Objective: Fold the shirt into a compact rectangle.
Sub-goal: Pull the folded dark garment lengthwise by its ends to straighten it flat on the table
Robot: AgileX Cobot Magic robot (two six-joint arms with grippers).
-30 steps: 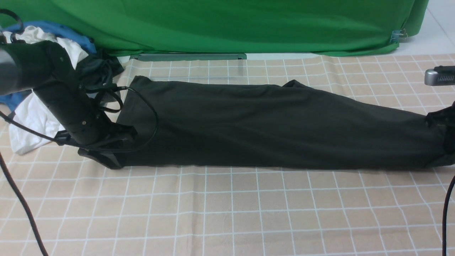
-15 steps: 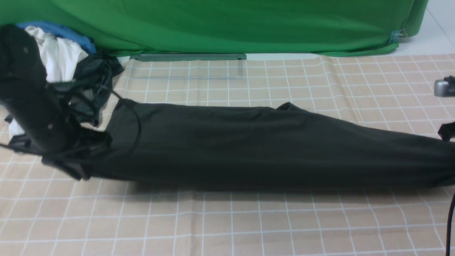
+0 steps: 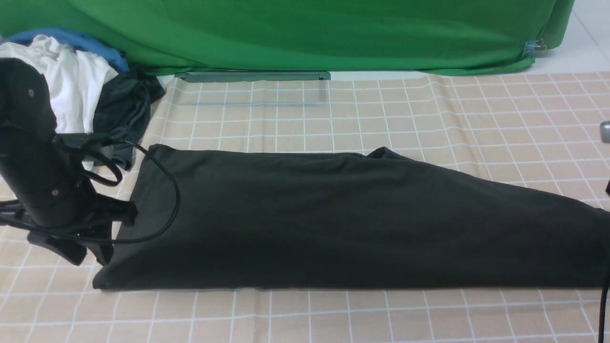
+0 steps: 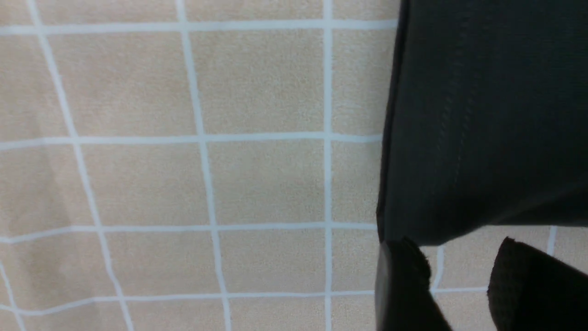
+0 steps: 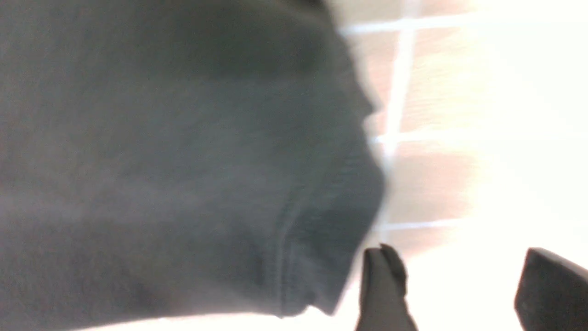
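- Shirt (image 3: 333,219) is lying as a long black band across the checked cloth (image 3: 305,314). It is wide at its left end and tapering toward the right, where its tip is running off the edge of the front view.
- That cloth is covering the bench completely, so I am seeing none of its surface.
- A small peak of fabric is sticking up along the shirt's far edge; I cannot tell which part of the garment it is.
- I am finding the left gripper (image 4: 459,262) just off the shirt's near left corner. In its wrist view the fingers (image 4: 399,285) are standing apart with bare cloth showing between them, and the corner is lying just past their tips, not pinched.
- From the front, the left arm (image 3: 33,181) is merging black on black with the shirt, so I am struggling to separate the two there. Its cable (image 3: 174,200) is looping over the shirt's left end.
- The right gripper (image 5: 457,259) is almost entirely cut off in the front view. Its wrist view is blurred and washed out by glare, yet I am still making out fingers (image 5: 381,289) spread wide, with the shirt's hemmed edge just beside one of them and nothing between them.
- White clothes (image 3: 76,90), a blue piece (image 3: 95,47) and a dark grey garment (image 3: 124,105) are piling up at far left, partly behind the arm, below the green backdrop (image 3: 305,33).
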